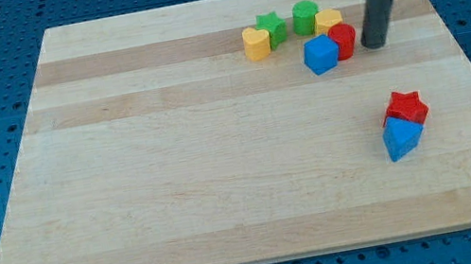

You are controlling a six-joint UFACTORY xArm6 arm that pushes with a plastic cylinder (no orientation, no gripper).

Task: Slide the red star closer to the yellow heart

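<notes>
The red star (406,107) lies at the view's right, touching a blue triangular block (401,138) just below it. The yellow heart (256,42) lies near the view's top, at the left end of a cluster of blocks. My tip (375,43) rests on the board near the top right, just right of a red cylinder (344,40) in that cluster. The tip is well above the red star in the view, apart from it.
The cluster also holds a green star (272,26), a green cylinder (305,17), a yellow block (328,20) and a blue cube (320,54). The wooden board (176,180) lies on a blue perforated table. The board's right edge runs close to the red star.
</notes>
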